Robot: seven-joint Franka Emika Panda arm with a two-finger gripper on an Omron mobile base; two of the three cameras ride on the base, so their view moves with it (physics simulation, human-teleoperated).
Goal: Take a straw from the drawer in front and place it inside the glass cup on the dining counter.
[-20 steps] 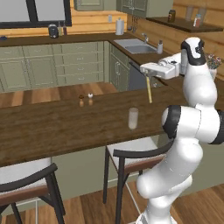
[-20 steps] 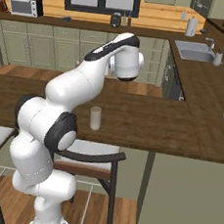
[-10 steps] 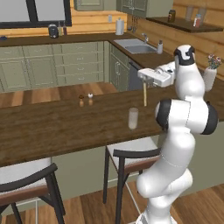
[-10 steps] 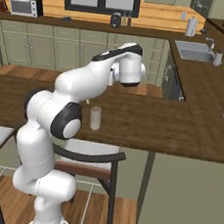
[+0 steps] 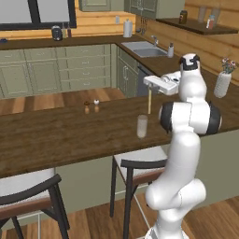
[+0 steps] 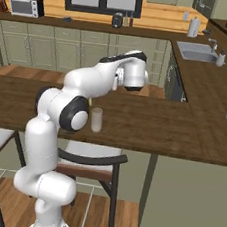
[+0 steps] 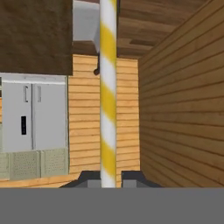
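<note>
open counter around the cup, shakers and vase well off

the cup (image 5: pixel 142 126) stands alone on the dining counter (image 5: pixel 56 135), bare wood on every side of it and open air above its mouth. the two shakers (image 5: pixel 91 107) sit well apart to its left, toward the far edge; the vase (image 5: pixel 222 82) stands far off on the right wing of the counter. the gripper (image 5: pixel 150 84) holds the straw (image 5: pixel 149 101) hanging upright above and just right of the cup, its lower end clear of the rim. the robot's own arm stands close on the cup's right in the left base view; stools sit below the counter edge.
</note>
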